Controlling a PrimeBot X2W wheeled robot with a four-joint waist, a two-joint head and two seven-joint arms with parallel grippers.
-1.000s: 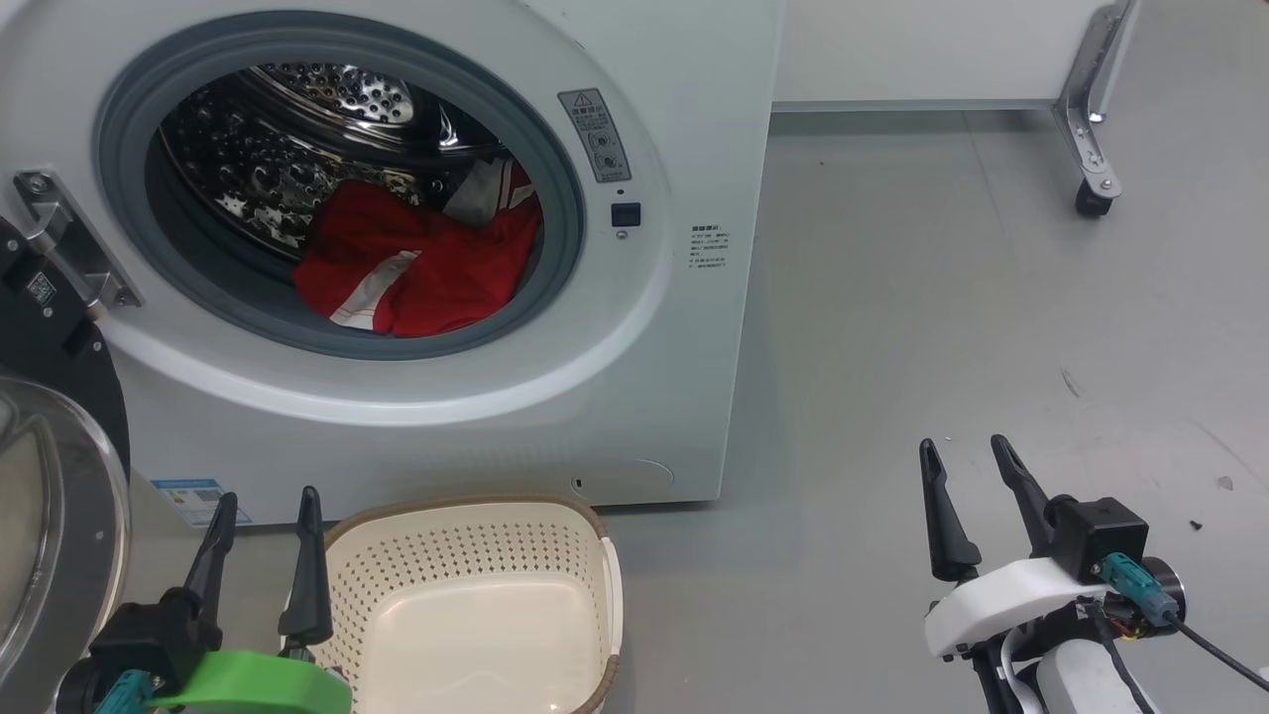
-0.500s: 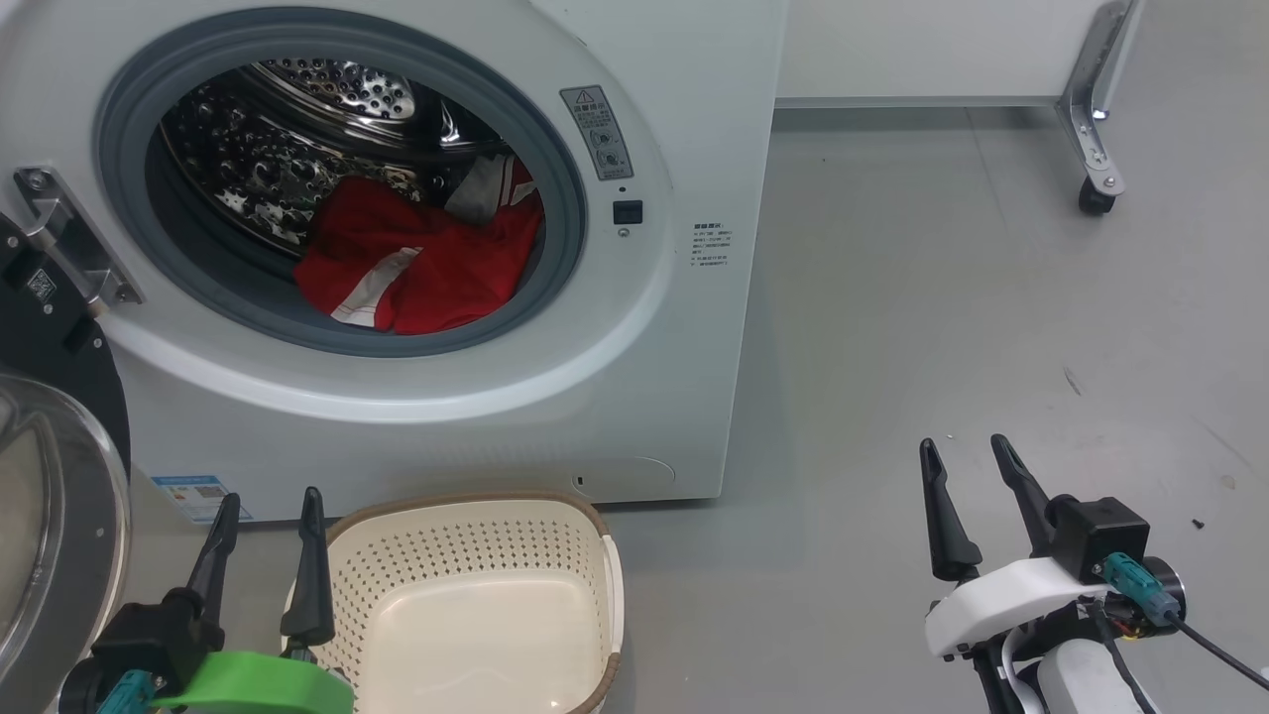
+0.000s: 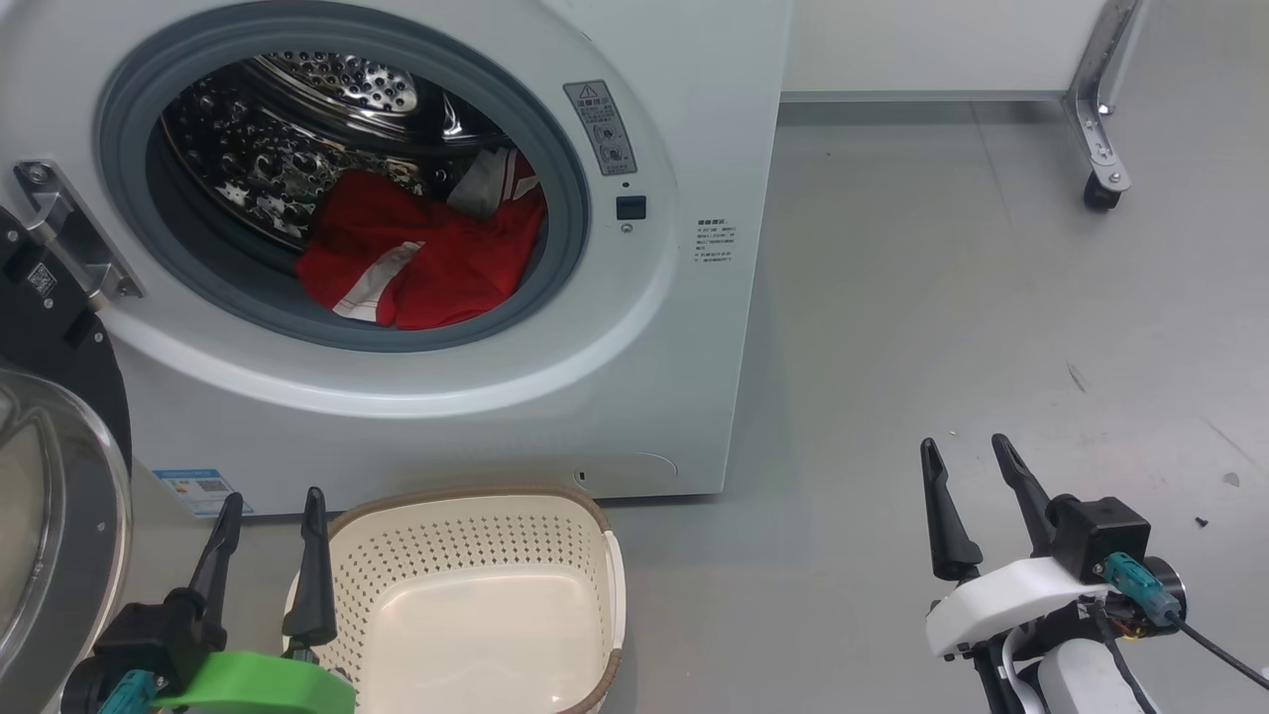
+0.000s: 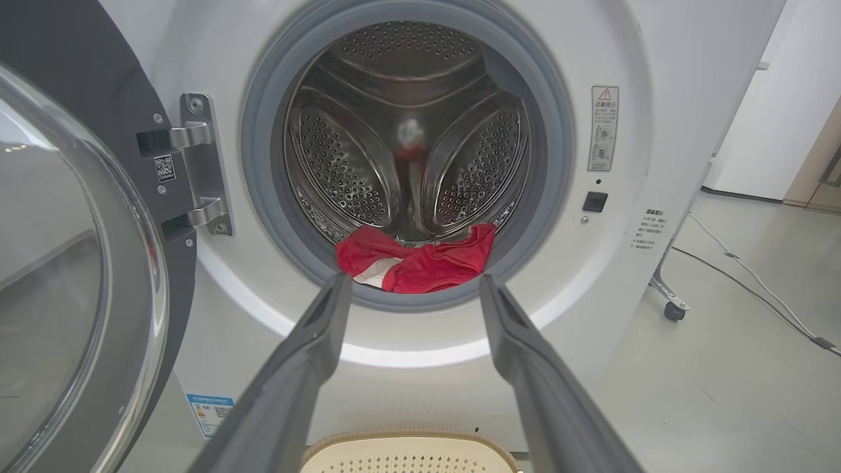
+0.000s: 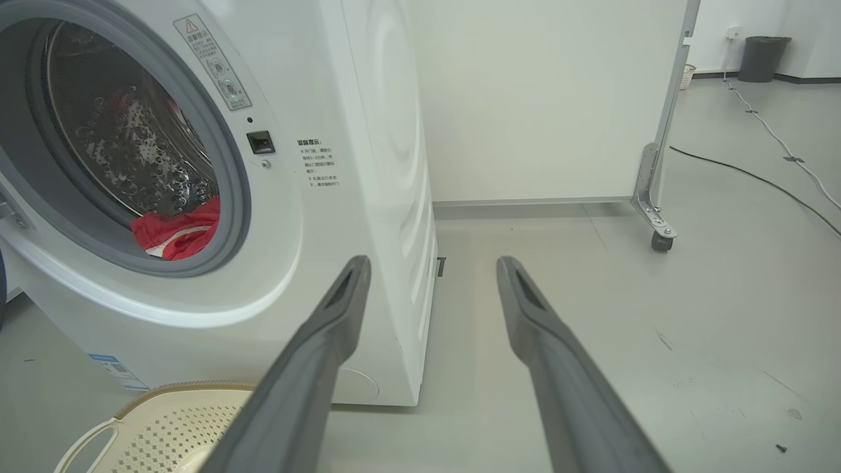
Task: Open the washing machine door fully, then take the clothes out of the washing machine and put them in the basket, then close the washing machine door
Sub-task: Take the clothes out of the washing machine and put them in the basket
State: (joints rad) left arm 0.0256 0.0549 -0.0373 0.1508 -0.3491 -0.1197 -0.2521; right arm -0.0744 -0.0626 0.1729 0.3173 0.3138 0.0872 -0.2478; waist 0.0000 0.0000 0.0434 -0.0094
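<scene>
The white washing machine [image 3: 694, 119] stands with its round port uncovered. Its black door [image 3: 50, 476] with the glass bowl hangs swung out at the far left, also large in the left wrist view [image 4: 79, 249]. Red clothes [image 3: 416, 263] with white stripes lie at the bottom of the steel drum [image 4: 414, 259] [image 5: 177, 233]. The cream basket [image 3: 476, 516] sits on the floor just in front of the machine, holding nothing. My left gripper [image 3: 270, 496] is open beside the basket's left rim. My right gripper [image 3: 967, 444] is open over bare floor to the right.
A grey floor [image 3: 942, 297] stretches to the right of the machine. A white panel on a caster foot [image 3: 1095, 183] stands at the back right. Cables [image 5: 775, 138] run along the floor farther off, near a dark bin [image 5: 762, 49].
The whole head view has shifted slightly, so the machine sits a little higher and to the right in it. Both grippers stay open in the same places.
</scene>
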